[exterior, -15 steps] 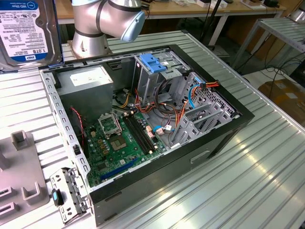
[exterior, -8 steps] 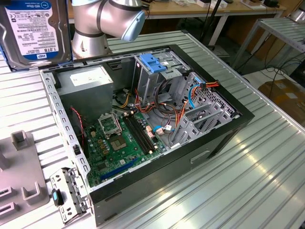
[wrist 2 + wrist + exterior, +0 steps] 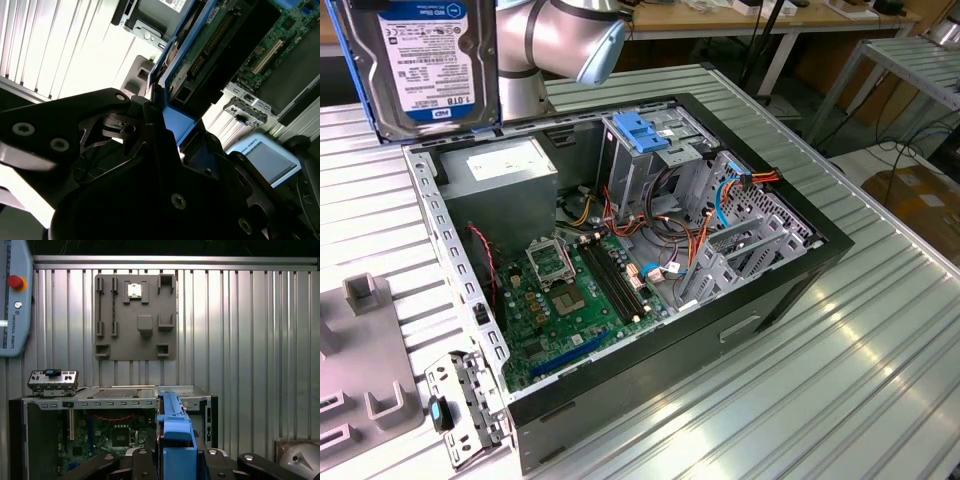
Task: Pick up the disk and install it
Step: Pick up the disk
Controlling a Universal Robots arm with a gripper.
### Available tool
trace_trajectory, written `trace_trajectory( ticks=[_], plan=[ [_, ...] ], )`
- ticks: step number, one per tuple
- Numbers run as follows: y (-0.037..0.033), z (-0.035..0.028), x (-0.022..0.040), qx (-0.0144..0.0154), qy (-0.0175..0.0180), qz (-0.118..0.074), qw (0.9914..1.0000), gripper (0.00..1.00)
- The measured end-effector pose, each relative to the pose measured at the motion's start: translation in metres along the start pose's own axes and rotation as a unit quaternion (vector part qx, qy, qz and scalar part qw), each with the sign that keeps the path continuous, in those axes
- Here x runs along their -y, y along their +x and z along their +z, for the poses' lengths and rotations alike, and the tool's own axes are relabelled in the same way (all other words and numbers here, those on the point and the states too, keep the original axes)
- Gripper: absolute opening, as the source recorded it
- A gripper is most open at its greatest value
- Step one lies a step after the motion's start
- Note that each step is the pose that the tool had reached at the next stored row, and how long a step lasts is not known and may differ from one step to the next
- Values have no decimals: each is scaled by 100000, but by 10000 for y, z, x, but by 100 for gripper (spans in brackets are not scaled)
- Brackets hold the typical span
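The disk (image 3: 430, 65), a silver hard drive with a white and blue label and a blue carrier frame, hangs upright in the air at the exterior view's upper left, above the table behind the open computer case (image 3: 800, 285). In both wrist views my gripper (image 3: 177, 460) (image 3: 167, 132) is shut on the blue carrier frame (image 3: 175, 427) at one end of the disk (image 3: 215, 45), whose green circuit-board side shows in the second wrist view. Below the disk lies the case (image 3: 117, 395), seen from above its rim.
Inside the case stand a grey drive cage with a blue cap (image 3: 645, 140), a grey power-supply box (image 3: 505, 170) and the motherboard (image 3: 580, 290). A grey fixture plate (image 3: 135, 315) and a small metal bracket (image 3: 460, 400) lie on the ribbed table beside the case. A pendant (image 3: 12, 295) rests nearby.
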State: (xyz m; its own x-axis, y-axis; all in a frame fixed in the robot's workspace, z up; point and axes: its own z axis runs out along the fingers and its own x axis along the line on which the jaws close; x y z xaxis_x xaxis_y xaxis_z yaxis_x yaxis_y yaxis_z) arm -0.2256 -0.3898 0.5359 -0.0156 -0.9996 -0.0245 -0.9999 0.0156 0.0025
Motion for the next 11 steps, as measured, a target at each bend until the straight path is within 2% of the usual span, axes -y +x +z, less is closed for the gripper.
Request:
trace_trajectory(
  ticks=[4, 6, 11],
  plan=[
    [1, 0, 123, -3, -2, -5, 100000, 37],
    [0, 1, 222, 3, 4, -2, 100000, 37],
    [27, 1, 338, -1, 1, -1, 100000, 37]
  ],
)
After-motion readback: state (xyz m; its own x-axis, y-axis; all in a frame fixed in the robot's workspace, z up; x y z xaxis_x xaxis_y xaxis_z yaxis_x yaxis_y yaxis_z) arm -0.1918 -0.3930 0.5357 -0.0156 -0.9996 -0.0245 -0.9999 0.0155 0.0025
